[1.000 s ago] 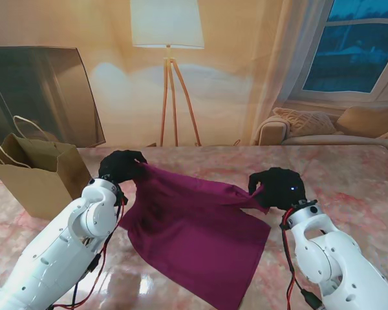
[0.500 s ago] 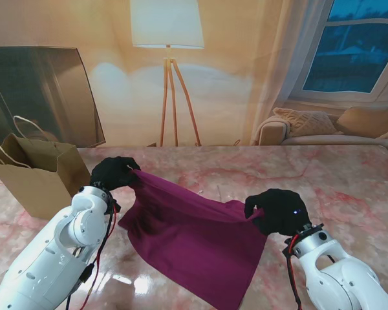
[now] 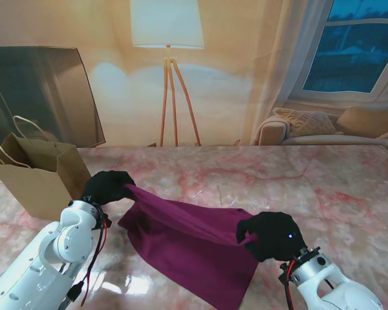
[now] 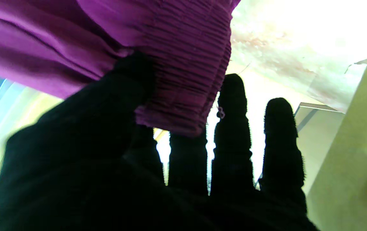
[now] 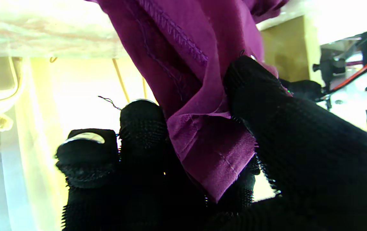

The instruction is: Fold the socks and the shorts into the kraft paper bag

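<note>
Left hand [image 3: 107, 187]: pinching the shorts' [image 3: 191, 245] elastic waistband corner.
Right hand [image 3: 269, 236]: clamping a hemmed corner.
Shorts: stretched between both hands, lower part on the table's [image 3: 349, 187] near edge, likely for folding.
Kraft paper bag [image 3: 39, 177]: far-left, open.

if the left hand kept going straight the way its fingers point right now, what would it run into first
Probably nothing on the table soon. The left hand, shut on the shorts, points away from me; the paper bag sits just to its left, close beside that line. Depth is unclear, so it might graze the bag's side.
</note>
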`<action>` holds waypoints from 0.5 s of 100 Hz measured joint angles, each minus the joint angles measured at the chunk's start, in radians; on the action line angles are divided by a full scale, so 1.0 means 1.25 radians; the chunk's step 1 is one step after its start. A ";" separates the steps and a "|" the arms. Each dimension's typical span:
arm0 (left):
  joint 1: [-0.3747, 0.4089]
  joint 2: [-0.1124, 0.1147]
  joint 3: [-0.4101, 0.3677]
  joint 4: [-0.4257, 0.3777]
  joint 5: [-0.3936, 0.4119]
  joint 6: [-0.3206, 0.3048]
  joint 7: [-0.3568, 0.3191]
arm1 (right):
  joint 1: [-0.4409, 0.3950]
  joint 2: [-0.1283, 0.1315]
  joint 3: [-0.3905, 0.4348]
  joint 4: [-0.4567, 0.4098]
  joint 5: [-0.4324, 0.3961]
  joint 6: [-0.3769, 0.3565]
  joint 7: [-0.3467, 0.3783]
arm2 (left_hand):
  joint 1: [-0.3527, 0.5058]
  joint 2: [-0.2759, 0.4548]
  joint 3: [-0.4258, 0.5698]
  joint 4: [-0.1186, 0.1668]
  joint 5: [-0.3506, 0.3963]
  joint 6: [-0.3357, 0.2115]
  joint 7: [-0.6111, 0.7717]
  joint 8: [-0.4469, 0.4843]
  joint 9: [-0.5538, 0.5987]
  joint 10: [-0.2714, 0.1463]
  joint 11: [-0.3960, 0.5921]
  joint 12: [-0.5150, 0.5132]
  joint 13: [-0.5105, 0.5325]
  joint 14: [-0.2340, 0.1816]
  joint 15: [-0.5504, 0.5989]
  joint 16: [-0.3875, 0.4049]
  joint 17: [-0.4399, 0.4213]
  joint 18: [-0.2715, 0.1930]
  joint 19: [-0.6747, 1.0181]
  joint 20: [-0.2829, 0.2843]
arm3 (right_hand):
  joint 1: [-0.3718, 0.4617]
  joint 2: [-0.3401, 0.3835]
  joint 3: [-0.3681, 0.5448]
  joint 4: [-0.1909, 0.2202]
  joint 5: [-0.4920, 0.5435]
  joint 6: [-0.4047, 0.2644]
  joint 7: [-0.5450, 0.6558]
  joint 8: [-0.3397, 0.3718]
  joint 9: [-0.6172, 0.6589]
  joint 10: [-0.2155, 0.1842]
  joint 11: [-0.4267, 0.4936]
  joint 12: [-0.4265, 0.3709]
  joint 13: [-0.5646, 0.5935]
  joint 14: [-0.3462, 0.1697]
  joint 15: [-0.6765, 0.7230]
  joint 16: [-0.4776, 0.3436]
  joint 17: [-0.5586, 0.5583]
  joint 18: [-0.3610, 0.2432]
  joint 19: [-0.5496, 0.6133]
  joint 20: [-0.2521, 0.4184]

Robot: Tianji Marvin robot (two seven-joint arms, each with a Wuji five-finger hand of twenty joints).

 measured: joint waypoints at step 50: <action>0.068 0.005 -0.044 0.022 -0.005 -0.070 0.009 | -0.035 0.007 -0.100 0.064 0.014 -0.045 -0.016 | 0.000 -0.009 0.008 0.000 0.009 -0.002 0.001 -0.006 -0.022 0.000 0.006 -0.010 -0.016 0.000 -0.003 -0.006 0.000 -0.031 -0.010 0.000 | 0.000 0.001 0.000 0.000 -0.001 0.010 0.000 -0.001 -0.008 0.000 0.002 0.010 -0.009 0.001 0.000 0.010 -0.018 0.000 -0.017 0.006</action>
